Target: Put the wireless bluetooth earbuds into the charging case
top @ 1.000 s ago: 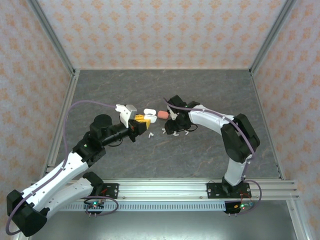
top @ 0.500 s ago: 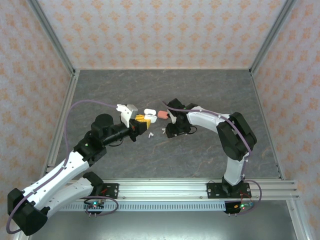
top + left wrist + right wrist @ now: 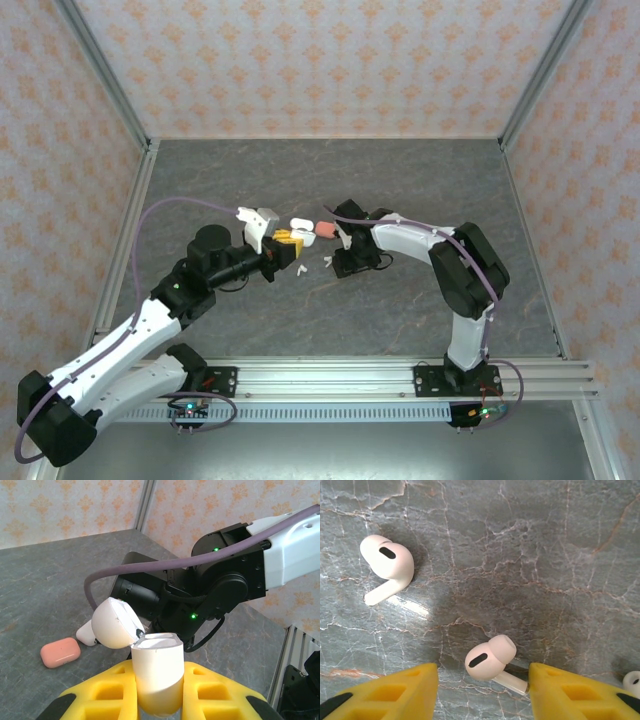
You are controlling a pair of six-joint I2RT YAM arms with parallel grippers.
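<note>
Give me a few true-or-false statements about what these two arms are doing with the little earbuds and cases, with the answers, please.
1. The left gripper holds a white case whose lid is flipped open. True.
2. The pink case lies on the table with its lid open. False: it is closed.
3. The right gripper is clamped on an earbud. False: its fingers stand apart, and the earbud lies on the table between them.
4. A second earbud lying farther from the right gripper is white. True.
</note>
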